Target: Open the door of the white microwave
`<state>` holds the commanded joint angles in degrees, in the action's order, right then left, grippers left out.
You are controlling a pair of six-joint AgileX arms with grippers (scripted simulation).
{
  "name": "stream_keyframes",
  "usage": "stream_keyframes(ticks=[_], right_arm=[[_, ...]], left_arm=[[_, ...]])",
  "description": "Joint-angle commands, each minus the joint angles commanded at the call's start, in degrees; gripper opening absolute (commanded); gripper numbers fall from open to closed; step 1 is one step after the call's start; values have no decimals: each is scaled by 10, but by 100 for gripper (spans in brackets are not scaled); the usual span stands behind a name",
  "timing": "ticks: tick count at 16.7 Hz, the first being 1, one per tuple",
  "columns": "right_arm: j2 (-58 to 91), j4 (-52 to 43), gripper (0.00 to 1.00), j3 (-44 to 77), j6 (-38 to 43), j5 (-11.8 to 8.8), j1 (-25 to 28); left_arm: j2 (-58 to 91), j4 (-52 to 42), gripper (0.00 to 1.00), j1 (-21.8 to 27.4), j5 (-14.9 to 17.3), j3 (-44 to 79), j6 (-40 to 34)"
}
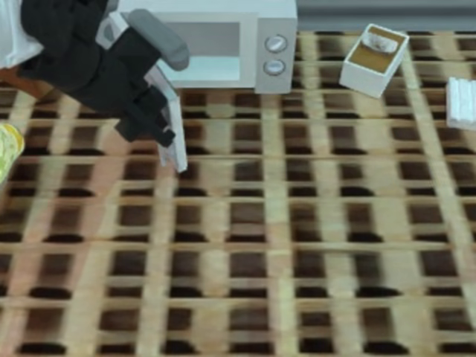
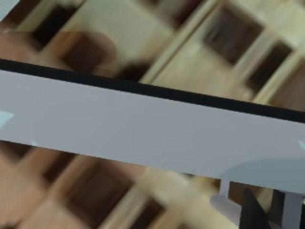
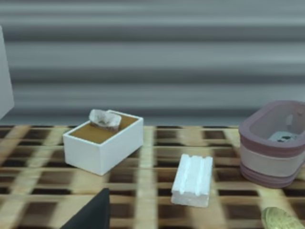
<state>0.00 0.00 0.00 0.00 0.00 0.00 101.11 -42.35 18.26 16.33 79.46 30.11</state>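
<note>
- The left arm (image 1: 82,59) is a bulky run of matte black, blocky segments with faceted, angular housings.
- A rounded grey capsule-shaped link (image 1: 160,37) sits along its upper side.
- Its claw (image 1: 152,126) is black and chunky, with short dark fingers.
- A dark, pointed black part (image 3: 93,214) of the right arm's claw shows in the right wrist view.

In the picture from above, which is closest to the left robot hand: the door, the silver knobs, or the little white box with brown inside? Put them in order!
Measured from the left gripper in the top view:
1. The door, swung open, right beside the gripper at the table's left.
2. The silver knobs, on the white microwave, farther back.
3. The small white box, farthest, toward the right.
</note>
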Motion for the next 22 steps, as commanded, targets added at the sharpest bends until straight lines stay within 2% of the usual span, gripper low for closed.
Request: stream_keyframes(ticks=[8,16,22], right_arm=[[0,0,100,0,0,0,0],[0,0,100,0,0,0,0],[0,0,100,0,0,0,0]], left_arm=[[2,-1,0,1,3,-1,1],[-3,-39,0,-43,48,2,112],[-3,-43,0,-47,51,1,120]])
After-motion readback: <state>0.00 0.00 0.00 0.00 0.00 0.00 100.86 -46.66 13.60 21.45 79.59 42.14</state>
